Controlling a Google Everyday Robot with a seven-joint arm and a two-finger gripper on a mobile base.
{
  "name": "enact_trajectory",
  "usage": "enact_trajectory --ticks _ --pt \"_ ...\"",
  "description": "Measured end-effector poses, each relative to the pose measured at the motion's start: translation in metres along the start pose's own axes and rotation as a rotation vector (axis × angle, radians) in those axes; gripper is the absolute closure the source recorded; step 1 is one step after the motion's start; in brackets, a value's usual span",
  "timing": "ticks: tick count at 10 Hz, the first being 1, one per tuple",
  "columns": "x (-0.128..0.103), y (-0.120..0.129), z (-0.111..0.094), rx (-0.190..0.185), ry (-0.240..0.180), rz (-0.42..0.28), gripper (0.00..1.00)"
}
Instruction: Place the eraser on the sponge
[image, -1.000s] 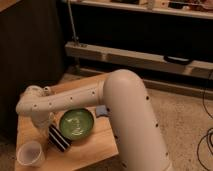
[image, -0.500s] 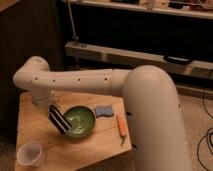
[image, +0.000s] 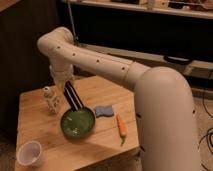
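White robot arm's gripper (image: 66, 86) sits upper left of centre, clamped on the flat black pale-striped eraser (image: 74, 97). The eraser hangs tilted, its lower end over the back rim of the round green plate (image: 77, 123). Half a second ago the eraser was lower, by the plate's left edge; it is now lifted and shifted right. The wavy light-blue sponge (image: 104, 110) is unmoved just right of the plate, apart from the eraser. Orange carrot (image: 121, 126), white cup (image: 30, 153) and wooden table (image: 37, 124) are unchanged; a small white bottle (image: 50, 100) now shows at left.

White dotted tubular arm (image: 102, 64), claw (image: 67, 86) at tip
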Motion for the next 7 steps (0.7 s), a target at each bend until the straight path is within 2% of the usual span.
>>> enact_trajectory --ticks 1,2,7 --pt "0.0 0.029 -0.001 -0.012 0.003 0.039 1.0" --pt "0.0 0.045 -0.002 -0.02 0.005 0.065 1.0" --pt "-0.018 0.101 0.005 -0.057 -0.01 0.181 1.0"
